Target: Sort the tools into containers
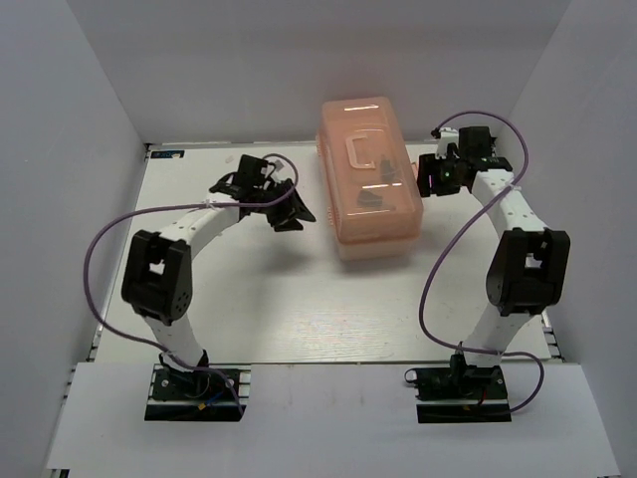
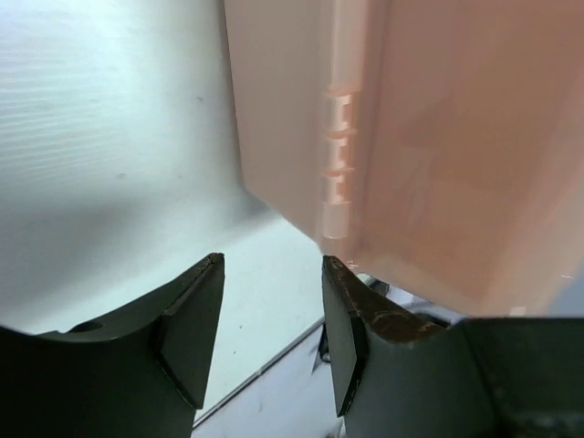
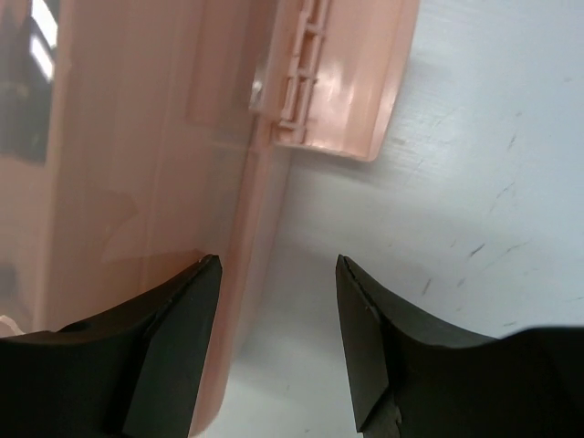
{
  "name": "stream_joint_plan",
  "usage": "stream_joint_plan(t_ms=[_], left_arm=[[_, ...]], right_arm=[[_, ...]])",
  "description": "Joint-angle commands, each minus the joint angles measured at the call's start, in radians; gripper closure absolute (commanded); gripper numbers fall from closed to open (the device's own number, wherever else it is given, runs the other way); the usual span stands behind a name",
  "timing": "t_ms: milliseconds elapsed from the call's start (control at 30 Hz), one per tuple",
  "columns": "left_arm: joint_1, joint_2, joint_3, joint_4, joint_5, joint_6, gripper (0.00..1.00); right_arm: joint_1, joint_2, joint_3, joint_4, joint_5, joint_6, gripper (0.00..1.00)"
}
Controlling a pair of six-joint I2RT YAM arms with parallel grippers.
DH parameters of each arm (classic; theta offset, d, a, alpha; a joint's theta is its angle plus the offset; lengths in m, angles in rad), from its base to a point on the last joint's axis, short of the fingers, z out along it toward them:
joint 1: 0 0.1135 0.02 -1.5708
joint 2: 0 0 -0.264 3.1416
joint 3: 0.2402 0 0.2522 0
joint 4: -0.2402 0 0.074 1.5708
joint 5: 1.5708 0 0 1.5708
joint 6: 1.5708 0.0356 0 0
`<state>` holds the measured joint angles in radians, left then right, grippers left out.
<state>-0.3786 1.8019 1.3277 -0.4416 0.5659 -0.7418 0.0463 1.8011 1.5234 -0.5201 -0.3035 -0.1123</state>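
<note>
Top view: the translucent salmon-pink toolbox (image 1: 368,189) is sitting lid-up at the white bench's (image 1: 299,309) far middle, with grey walls (image 1: 80,119) enclosing it.
Left wrist: the left hand (image 2: 273,265) is hovering spread, empty, beside it.
Right wrist: the right hand (image 3: 278,265) is gaping, empty, alongside its edge.

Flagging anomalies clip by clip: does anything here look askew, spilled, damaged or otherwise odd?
Nothing is spilled or broken. One oddity: the toolbox sits shut, dark shapes showing through its lid, while the left gripper and right gripper flank it open and empty.
</note>
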Motion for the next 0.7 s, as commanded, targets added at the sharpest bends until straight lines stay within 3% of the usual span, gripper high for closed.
stream_joint_plan(t_ms=[0,400,467,500,533,600,667], left_arm=[[0.027,-0.185,-0.010,-0.023,-0.130,-0.018,0.43],[0.060,-0.294,-0.036,-0.075,-0.190,0.041,0.42],[0.060,-0.320,-0.018,-0.112,-0.245,0.099,0.33],[0.049,-0.332,0.019,-0.170,-0.321,0.178,0.30],[0.049,-0.360,0.030,-0.192,-0.354,0.220,0.18],[0.049,-0.401,0.030,-0.207,-0.430,0.324,0.03],[0.049,-0.473,0.008,-0.197,-0.431,0.372,0.00]], right_arm=[[0.030,-0.081,-0.055,-0.012,-0.132,0.009,0.40],[0.035,-0.100,-0.029,-0.044,-0.021,-0.006,0.40],[0.032,-0.127,-0.035,-0.060,0.092,-0.056,0.31],[0.032,-0.173,-0.061,-0.058,0.124,-0.066,0.15],[0.032,-0.187,-0.068,-0.067,0.159,-0.091,0.11],[0.036,-0.259,-0.087,-0.098,0.248,-0.093,0.10],[0.041,-0.302,-0.124,-0.101,0.273,-0.096,0.10]])
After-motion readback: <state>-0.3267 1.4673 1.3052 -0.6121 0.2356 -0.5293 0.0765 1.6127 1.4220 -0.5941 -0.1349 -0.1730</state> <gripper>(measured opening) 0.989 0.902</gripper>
